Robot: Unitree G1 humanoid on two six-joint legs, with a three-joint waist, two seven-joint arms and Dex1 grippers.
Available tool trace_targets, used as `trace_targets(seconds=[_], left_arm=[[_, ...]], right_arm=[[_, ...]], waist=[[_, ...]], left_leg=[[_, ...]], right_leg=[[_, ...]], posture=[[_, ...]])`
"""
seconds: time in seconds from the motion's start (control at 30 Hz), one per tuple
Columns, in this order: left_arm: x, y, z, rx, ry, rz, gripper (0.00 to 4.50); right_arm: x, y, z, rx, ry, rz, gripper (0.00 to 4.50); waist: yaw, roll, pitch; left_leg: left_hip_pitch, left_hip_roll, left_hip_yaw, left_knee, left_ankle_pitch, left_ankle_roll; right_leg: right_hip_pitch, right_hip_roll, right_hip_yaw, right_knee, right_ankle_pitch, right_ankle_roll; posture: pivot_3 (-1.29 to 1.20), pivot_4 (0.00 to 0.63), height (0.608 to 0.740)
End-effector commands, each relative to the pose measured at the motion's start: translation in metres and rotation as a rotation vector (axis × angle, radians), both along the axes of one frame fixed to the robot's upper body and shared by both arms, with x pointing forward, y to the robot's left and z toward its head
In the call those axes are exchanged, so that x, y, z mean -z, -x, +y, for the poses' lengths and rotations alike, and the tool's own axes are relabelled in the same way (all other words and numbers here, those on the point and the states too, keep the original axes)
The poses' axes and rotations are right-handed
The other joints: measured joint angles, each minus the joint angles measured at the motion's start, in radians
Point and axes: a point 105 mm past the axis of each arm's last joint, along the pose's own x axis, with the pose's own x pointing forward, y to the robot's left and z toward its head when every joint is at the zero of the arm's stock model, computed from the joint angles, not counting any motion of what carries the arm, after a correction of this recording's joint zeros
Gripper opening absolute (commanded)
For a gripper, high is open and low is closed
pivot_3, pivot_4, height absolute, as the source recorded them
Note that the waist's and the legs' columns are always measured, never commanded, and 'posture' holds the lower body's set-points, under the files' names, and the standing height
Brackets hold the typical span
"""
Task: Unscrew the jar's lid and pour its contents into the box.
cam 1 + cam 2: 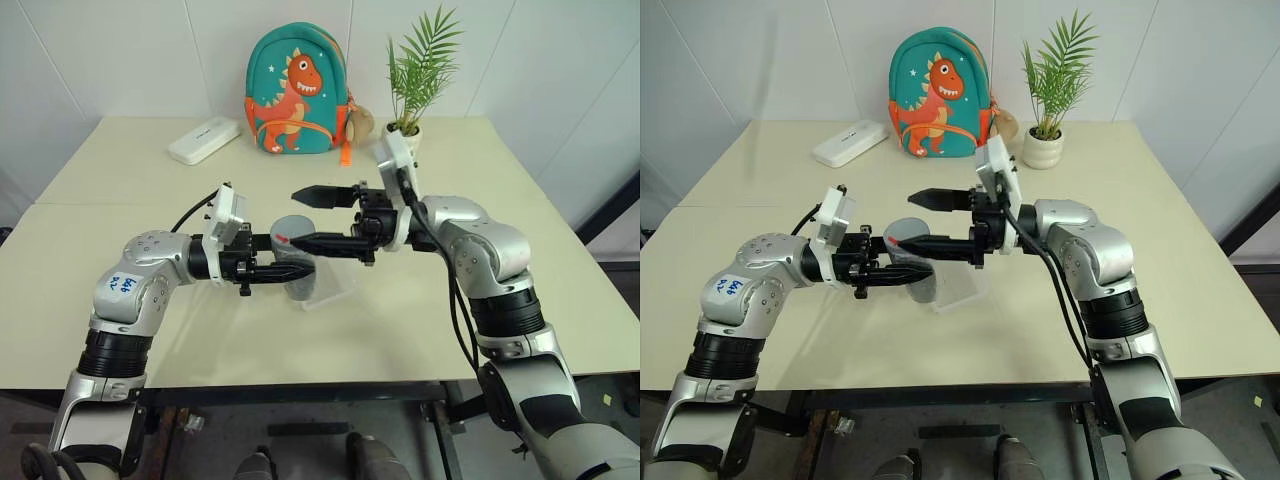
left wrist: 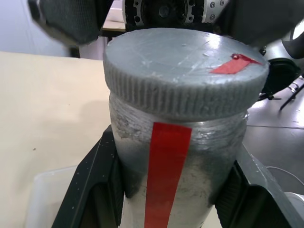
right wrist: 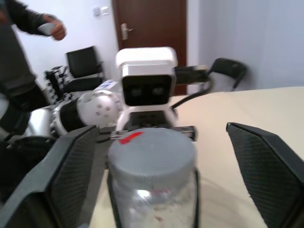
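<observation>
Left wrist view: capped jar [image 2: 175, 180].

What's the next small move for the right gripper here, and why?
Probably close the right gripper on the lid. Its fingers stand wide open on either side of the lid, not touching it, and the lid is still seated on the jar, which the left gripper clamps by the body above the box. A grip must come before any unscrewing.

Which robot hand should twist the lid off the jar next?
The right gripper, probably. Its fingers stand open on either side of the lid, apart from it. The left gripper is already shut on the jar.
</observation>
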Motion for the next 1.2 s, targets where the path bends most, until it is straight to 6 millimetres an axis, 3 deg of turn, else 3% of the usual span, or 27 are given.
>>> trace_targets(seconds=[0.03, 0.2, 0.4, 0.67, 0.93, 1.2], left_arm=[[-0.009, -0.001, 0.007, -0.043, 0.014, -0.048, 1.96], [-0.006, -0.006, 0.009, -0.082, 0.009, -0.046, 1.96], [-0.006, -0.014, 0.005, -0.11, 0.003, -0.05, 1.96], [-0.006, -0.015, 0.0, -0.102, 0.018, -0.041, 1.96], [-0.007, -0.013, -0.001, -0.104, 0.024, -0.048, 1.96], [-0.005, -0.009, 0.002, -0.109, 0.02, -0.05, 1.96]], right_arm=[[-0.021, 0.005, -0.005, 0.031, -0.054, -0.091, 4.47], [-0.015, 0.007, 0.005, 0.065, -0.027, -0.089, 4.47], [-0.004, 0.018, 0.036, 0.072, 0.014, -0.108, 4.47], [0.003, 0.0, 0.051, 0.164, 0.057, -0.137, 4.47], [0.002, -0.013, 0.037, 0.209, 0.062, -0.157, 4.47], [0.0, -0.031, -0.011, 0.305, 0.079, -0.157, 4.47]], waist=[[0.0, 0.0, 0.0], [-0.001, 0.0, 0.0], [-0.001, 0.0, 0.0], [0.001, 0.0, 0.0], [0.001, 0.0, 0.0], [0.001, 0.0, 0.0]], left_leg=[[0.0, 0.0, 0.0, 0.0, 0.0, 0.0], [0.0, 0.0, 0.0, 0.0, 0.0, 0.0], [0.0, 0.0, 0.0, 0.0, 0.0, 0.0], [0.0, 0.0, 0.0, 0.0, 0.0, 0.0], [0.0, 0.0, 0.0, 0.0, 0.0, 0.0], [0.0, 0.0, 0.0, 0.0, 0.0, 0.0]], right_leg=[[0.0, 0.0, 0.0, 0.0, 0.0, 0.0], [0.0, 0.0, 0.0, 0.0, 0.0, 0.0], [0.0, 0.0, 0.0, 0.001, 0.0, 0.0], [0.0, 0.0, 0.0, 0.0, 0.0, 0.0], [0.0, 0.0, 0.0, 0.0, 0.002, 0.004], [0.0, 0.0, 0.0, 0.0, 0.002, 0.004]], posture=[[0.0, 0.15, 0.74], [0.0, 0.15, 0.74], [0.0, 0.15, 0.74], [0.0, 0.15, 0.74], [0.0, 0.15, 0.74], [0.0, 0.15, 0.74]])
